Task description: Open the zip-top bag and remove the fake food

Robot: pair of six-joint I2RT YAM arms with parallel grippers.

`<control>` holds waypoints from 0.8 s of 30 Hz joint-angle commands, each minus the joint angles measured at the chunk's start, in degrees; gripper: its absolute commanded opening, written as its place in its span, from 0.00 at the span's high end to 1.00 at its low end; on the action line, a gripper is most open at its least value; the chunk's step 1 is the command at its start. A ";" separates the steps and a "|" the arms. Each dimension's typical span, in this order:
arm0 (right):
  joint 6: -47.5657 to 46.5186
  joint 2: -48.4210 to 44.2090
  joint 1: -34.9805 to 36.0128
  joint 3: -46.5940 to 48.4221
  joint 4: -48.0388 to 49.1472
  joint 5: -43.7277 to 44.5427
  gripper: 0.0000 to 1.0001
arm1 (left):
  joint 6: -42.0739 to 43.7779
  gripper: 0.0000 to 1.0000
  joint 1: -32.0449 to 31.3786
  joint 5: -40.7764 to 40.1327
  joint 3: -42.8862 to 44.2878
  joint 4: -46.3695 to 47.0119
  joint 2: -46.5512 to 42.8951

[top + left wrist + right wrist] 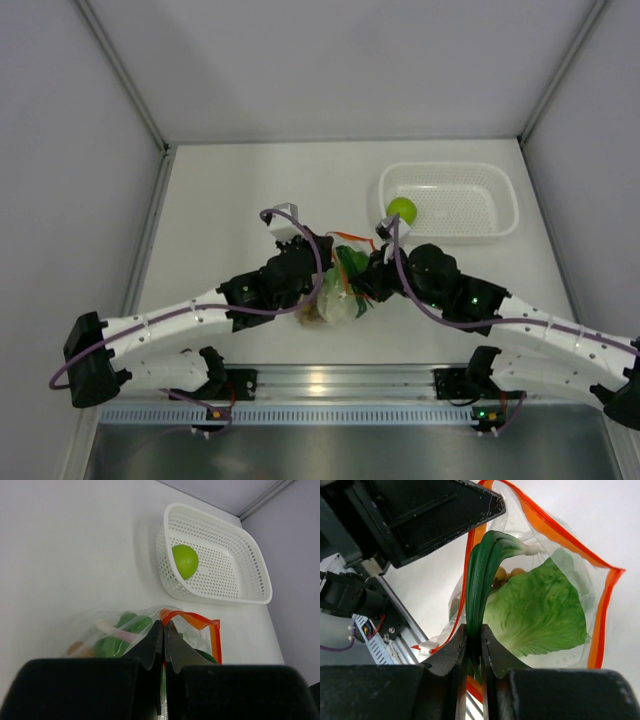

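While both arms meet at centre frame in the top view, note the zip-top bag [335,305] lying between them; the lime-green fruit [402,210] already sits in the white basket [505,200], upper right. Left wrist view: left gripper [162,639] is clamped on the bag's orange-edged lip, lower centre; hold that as your anchor. Right wrist view: right gripper [475,642] pinches the spring onion [540,610] by its dark stalk, with the brown cluster [507,574] behind. Draw straight out through the mouth, clear of the orange zip strip [601,625].

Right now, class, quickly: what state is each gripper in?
Left gripper: closed on the zip-top bag at its edge.
Right gripper: closed on the fake food's dark green stalk.
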 commanded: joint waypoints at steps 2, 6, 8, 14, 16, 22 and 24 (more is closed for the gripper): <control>-1.66 -6.38 1.20 -0.51 4.95 2.56 1.00 | 0.51 1.00 0.38 -1.90 0.02 2.49 -0.66; -1.84 -9.98 1.20 -2.09 7.32 5.55 1.00 | 0.42 1.00 0.38 -1.03 -0.85 2.49 -0.75; -1.66 -11.13 1.20 -2.97 8.90 8.53 1.00 | -0.01 1.00 0.38 0.55 -1.21 2.49 -0.84; -2.37 -8.33 1.11 -3.76 18.80 15.82 1.00 | 0.07 1.00 0.38 5.02 -1.65 2.49 -1.98; -2.45 -6.48 1.11 -4.82 23.12 16.81 1.00 | 0.60 1.00 0.38 7.40 -1.47 2.49 -2.50; -3.95 -3.40 1.11 -4.82 34.74 18.92 1.00 | 0.34 1.00 0.38 8.30 -1.12 1.62 -2.59; -5.26 -3.40 1.11 -2.29 33.87 18.31 1.00 | -0.19 1.00 0.38 6.46 -0.25 -1.87 -2.51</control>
